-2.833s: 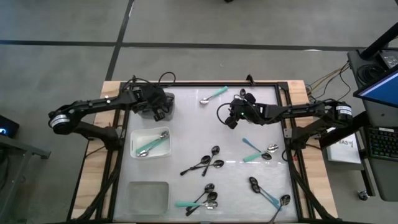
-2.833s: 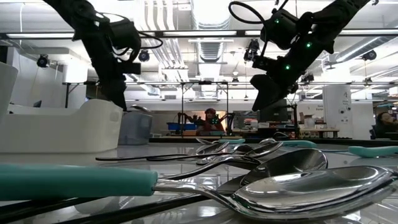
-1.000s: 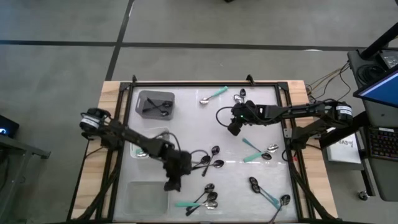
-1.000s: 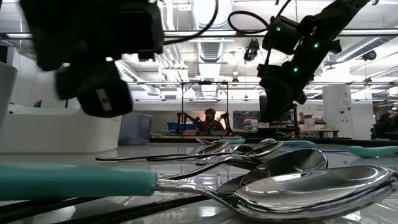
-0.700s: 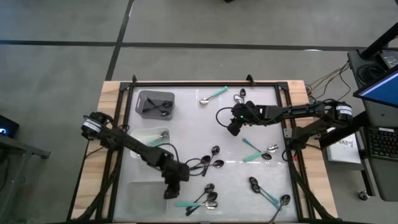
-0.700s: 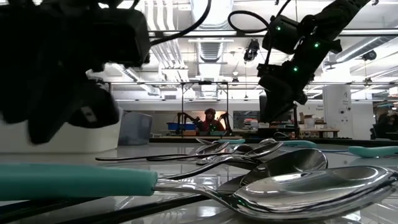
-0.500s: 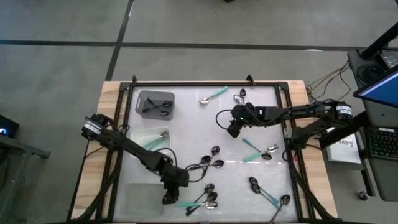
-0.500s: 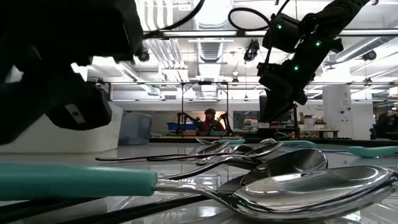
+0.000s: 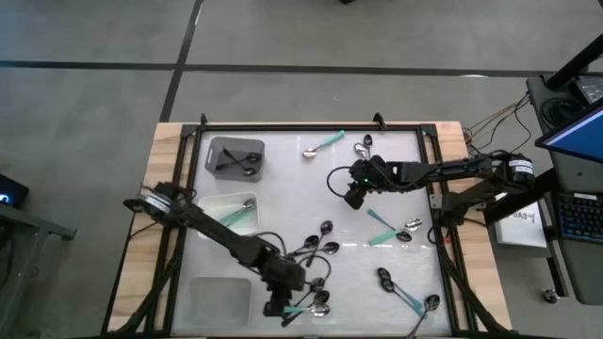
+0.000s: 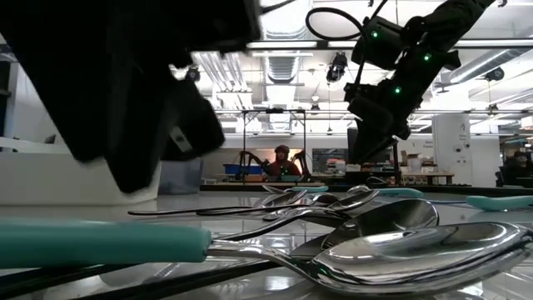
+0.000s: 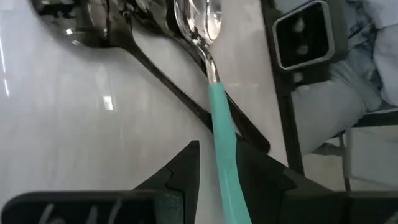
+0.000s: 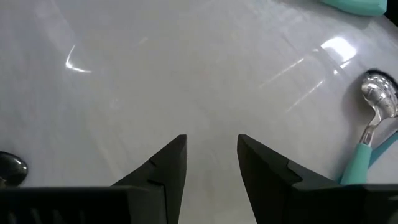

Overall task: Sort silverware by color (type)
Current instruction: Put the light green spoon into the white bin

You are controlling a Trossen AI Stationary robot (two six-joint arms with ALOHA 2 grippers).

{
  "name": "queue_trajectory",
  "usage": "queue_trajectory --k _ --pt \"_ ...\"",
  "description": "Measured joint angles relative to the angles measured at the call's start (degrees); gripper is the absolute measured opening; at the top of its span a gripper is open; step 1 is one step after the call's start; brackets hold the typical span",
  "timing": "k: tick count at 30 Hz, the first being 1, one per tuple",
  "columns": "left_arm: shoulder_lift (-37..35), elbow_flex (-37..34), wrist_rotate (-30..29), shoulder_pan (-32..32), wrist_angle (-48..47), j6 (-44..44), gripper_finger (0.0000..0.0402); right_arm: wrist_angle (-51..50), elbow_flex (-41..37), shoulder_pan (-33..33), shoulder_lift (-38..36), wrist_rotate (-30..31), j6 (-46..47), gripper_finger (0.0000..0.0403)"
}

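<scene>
My left gripper [image 9: 280,303] hangs low over the spoon pile [image 9: 313,298] near the table's front edge. It is open, and its fingers stand on either side of the teal handle [image 11: 219,127] of a silver-bowled spoon [image 11: 199,22] that lies flat on the table among black spoons [image 11: 93,28]. My right gripper [image 9: 353,195] hovers open over bare table at the far right, with a teal-handled spoon [image 12: 372,134] beside it. In the low view my left gripper [image 10: 141,100] fills the left side and my right gripper [image 10: 375,125] hangs farther back.
A grey bin [image 9: 236,156] with black spoons stands at the far left, a white bin [image 9: 229,216] with a teal-handled spoon is below it, and a clear bin [image 9: 219,296] is at the near left. Loose spoons lie at mid-table [image 9: 316,247], right [image 9: 388,228], near right [image 9: 407,294] and far [image 9: 323,144].
My left gripper has swung toward the table's near edge and to the right, from over the grey bin to the front spoon pile. It sank slightly and rolled as it went. Its fingers have opened part way. No spoon has moved.
</scene>
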Motion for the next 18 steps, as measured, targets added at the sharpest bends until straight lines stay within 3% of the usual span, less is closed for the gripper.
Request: queue_trajectory --k 11,18 --pt "11.0 20.5 2.4 -0.7 -23.5 8.2 0.0087 -0.3 -0.1 0.0 0.0 0.0 -1.1 0.0134" --pt "11.0 21.7 -0.4 -1.2 -27.5 9.7 0.0087 -0.3 -0.1 0.0 0.0 0.0 -1.0 0.0134"
